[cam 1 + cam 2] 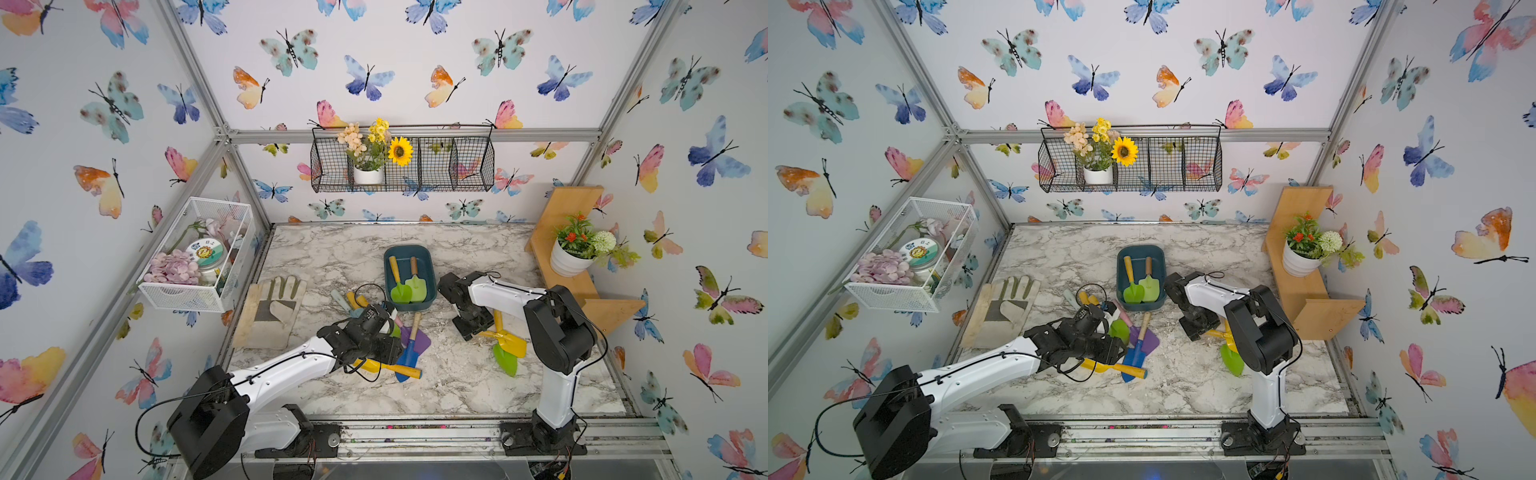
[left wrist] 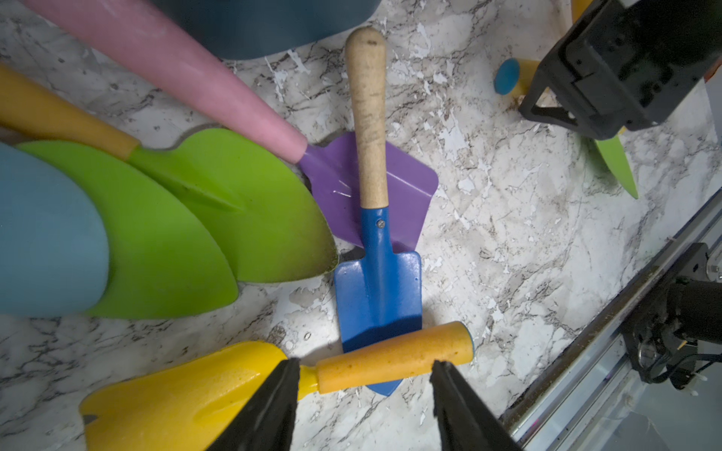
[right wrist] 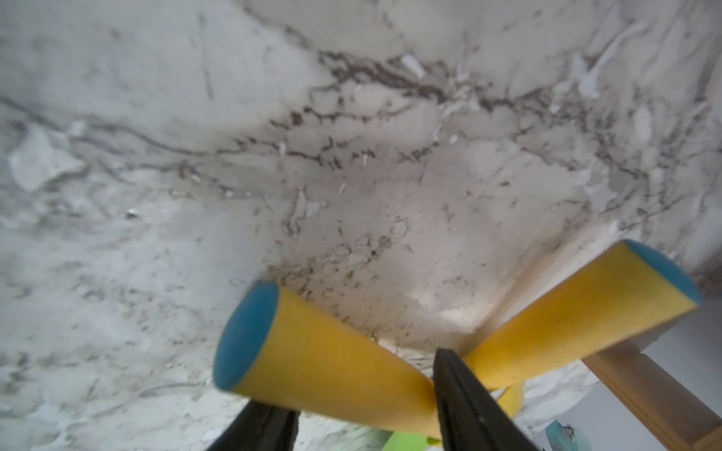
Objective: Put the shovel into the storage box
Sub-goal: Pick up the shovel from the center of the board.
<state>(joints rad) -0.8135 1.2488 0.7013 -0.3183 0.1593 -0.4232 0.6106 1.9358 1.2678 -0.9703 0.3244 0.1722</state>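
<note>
My left gripper (image 2: 363,371) hangs with its jaws apart over the orange handle (image 2: 394,361) of a yellow shovel (image 2: 187,394) on the table's nearer side; my right gripper (image 3: 361,390) straddles a yellow handle (image 3: 324,351) over to the right, whether clamped I cannot tell; the storage box (image 1: 424,262) sits mid-table, farther back, holding two green shovels (image 1: 401,293).

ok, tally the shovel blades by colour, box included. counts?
green blades: 5, with 2 in the storage box
yellow blades: 2
blue blades: 2
purple blade: 1
Total: 10 blades showing
</note>
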